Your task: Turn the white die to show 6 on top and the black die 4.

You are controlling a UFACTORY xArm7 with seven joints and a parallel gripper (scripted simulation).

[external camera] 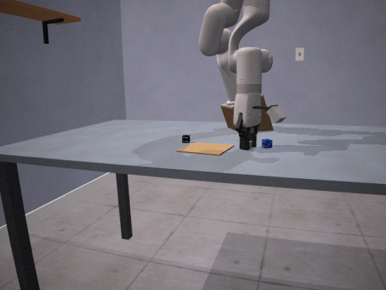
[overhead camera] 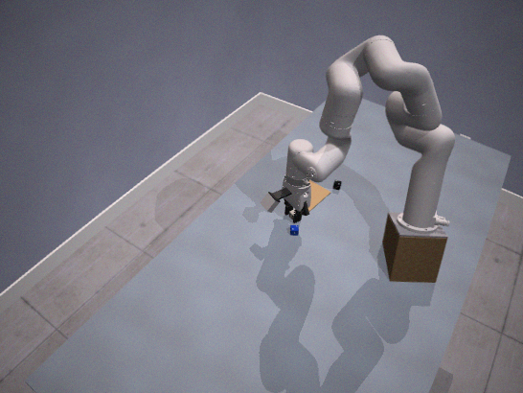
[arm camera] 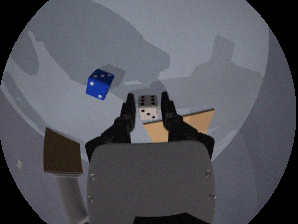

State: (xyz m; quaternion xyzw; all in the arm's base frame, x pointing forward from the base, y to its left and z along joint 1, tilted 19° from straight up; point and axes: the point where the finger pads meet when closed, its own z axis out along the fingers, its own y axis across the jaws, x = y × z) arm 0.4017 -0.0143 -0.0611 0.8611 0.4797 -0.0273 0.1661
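The white die (arm camera: 148, 114) (overhead camera: 292, 213) stands off the mat, between the two fingertips. In the wrist view its bright top face shows 3 pips and its darker side face shows 6. The gripper (arm camera: 148, 98) (external camera: 249, 146) is part open around it, pointing down, with a narrow gap on each side of the die. The black die (overhead camera: 337, 184) (external camera: 186, 138) sits on the table beside the mat; its top number is too small to tell. The orange mat (overhead camera: 320, 194) (external camera: 205, 148) (arm camera: 201, 122) lies flat next to the gripper.
The blue die (overhead camera: 294, 230) (external camera: 266, 143) (arm camera: 99, 86) sits on the table close to the gripper, on the side away from the mat, with 2 pips seemingly on top. The robot's brown base block (overhead camera: 414, 259) (arm camera: 62, 151) stands farther off on the table.
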